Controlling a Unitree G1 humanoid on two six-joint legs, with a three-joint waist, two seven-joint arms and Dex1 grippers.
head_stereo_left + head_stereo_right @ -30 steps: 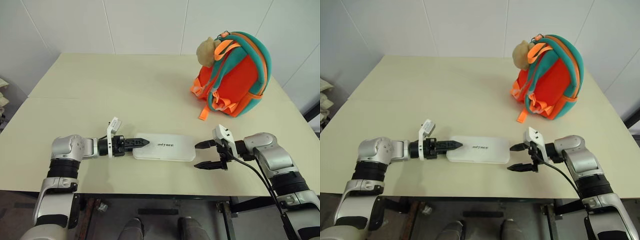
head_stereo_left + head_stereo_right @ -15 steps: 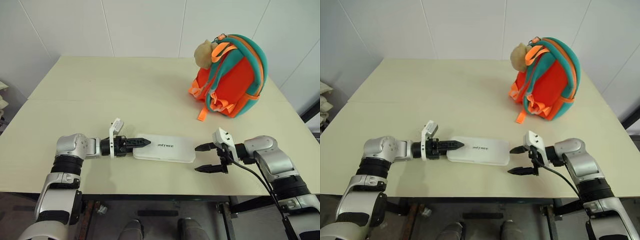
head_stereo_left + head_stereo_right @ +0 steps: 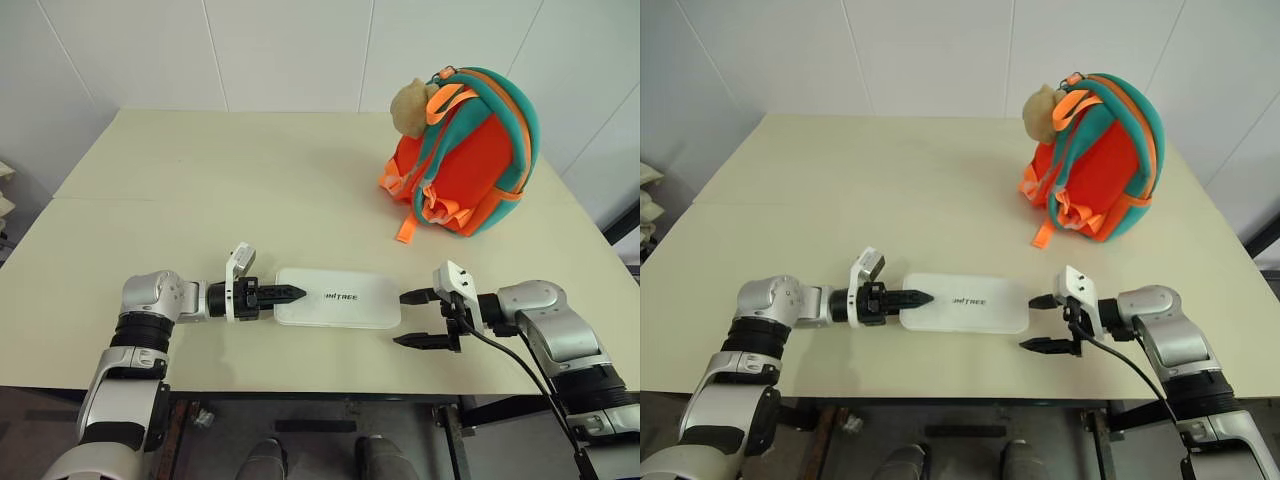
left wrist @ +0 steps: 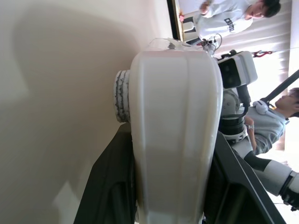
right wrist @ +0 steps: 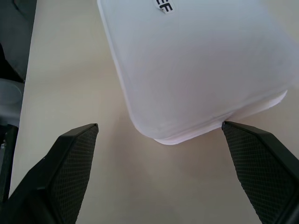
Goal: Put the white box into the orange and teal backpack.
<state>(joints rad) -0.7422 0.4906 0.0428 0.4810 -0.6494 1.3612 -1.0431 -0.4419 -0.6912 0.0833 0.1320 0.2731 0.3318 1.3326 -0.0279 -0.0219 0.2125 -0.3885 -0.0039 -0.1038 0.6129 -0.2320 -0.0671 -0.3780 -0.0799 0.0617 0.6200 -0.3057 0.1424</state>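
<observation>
Between the two grippers: white box (image 3: 338,297) flat on table (image 3: 200,200) | left gripper (image 3: 292,293) clamped on its near end | right gripper (image 3: 420,318) spread wide, just beside other end | step: grasping; next likely lift | beyond right gripper: backpack (image 3: 470,150), well apart

Cream table (image 3: 250,190), white walls (image 3: 280,50); seemingly two people (image 4: 233,18)

One white box (image 3: 338,297), one orange and teal backpack (image 3: 470,155), one table (image 3: 200,200), two people (image 4: 233,18)
</observation>
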